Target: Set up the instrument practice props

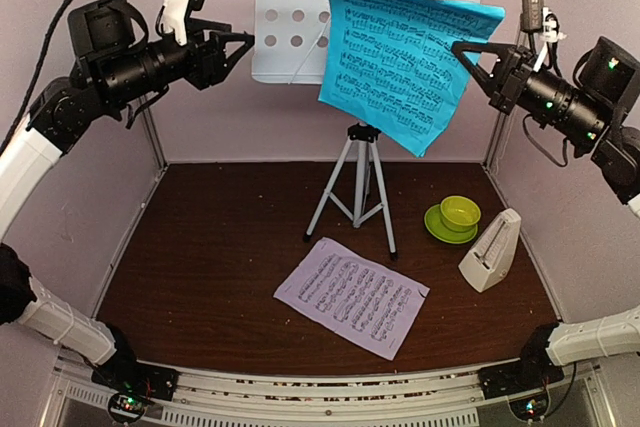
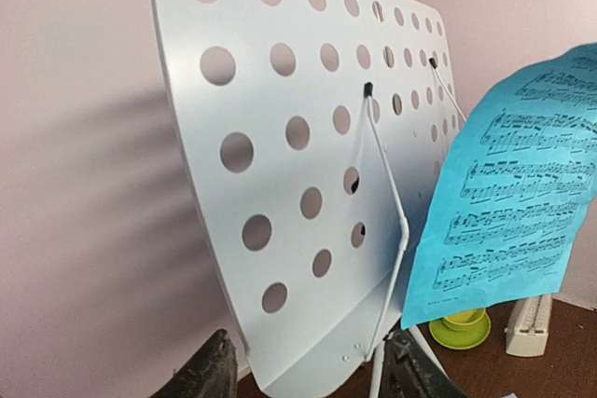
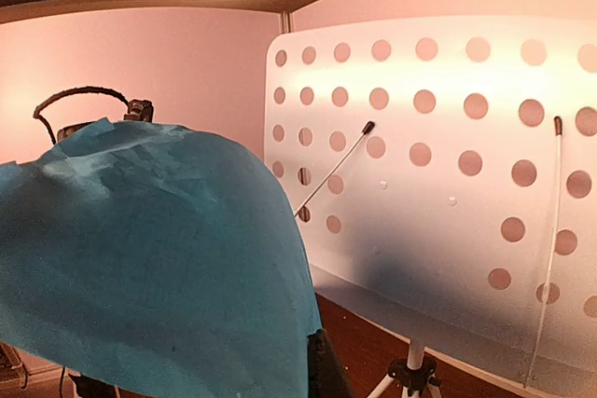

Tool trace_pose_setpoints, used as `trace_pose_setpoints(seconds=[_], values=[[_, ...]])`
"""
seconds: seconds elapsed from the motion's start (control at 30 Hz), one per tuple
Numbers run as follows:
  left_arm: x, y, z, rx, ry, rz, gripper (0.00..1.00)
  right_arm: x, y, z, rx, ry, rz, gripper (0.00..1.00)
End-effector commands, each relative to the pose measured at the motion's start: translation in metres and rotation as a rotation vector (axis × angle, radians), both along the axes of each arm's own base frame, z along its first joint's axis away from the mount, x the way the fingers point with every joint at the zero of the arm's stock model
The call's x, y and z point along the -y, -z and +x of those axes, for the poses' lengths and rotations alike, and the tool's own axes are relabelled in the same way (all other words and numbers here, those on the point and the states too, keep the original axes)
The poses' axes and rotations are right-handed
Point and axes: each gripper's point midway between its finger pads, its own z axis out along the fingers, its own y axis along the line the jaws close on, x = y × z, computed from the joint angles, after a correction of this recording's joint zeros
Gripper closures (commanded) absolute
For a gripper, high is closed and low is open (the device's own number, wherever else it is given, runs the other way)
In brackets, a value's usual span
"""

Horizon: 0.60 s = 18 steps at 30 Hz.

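The pale perforated music-stand desk stands on grey tripod legs at the back of the table. My left gripper is open at the desk's left edge. In the left wrist view the desk's lower corner sits between its spread fingers, without clear contact. My right gripper is shut on the right edge of the cyan music sheet, which hangs in front of the desk's right half. In the right wrist view the cyan sheet hides most of the right fingers. The lilac sheet lies flat on the table. The cream metronome stands at the right.
A lime-green cup and saucer sit on the brown tabletop just left of the metronome. Pale walls close in the back and both sides. Two thin page-holder wires run up the desk's face.
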Motion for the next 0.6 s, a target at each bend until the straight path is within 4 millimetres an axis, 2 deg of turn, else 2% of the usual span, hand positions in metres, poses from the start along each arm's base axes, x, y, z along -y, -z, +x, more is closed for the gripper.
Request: trace_pose_setpoints(seconds=[0.0, 0.1, 0.2, 0.57], values=[[0.006, -0.038, 0.013, 0.122, -0.083, -0.029, 0.44, 0.026, -0.047, 0.002, 0.045, 0.079, 0.142, 1.0], [0.022, -0.046, 0.016, 0.17, -0.093, 0.018, 0.44, 0.039, -0.063, 0.009, 0.058, 0.13, 0.188, 1.0], [0.039, -0.046, 0.019, 0.178, -0.092, 0.065, 0.43, 0.046, -0.071, 0.017, 0.056, 0.175, 0.205, 1.0], [0.086, -0.033, 0.012, 0.215, -0.039, 0.132, 0.41, 0.053, -0.064, 0.045, 0.023, 0.254, 0.218, 1.0]])
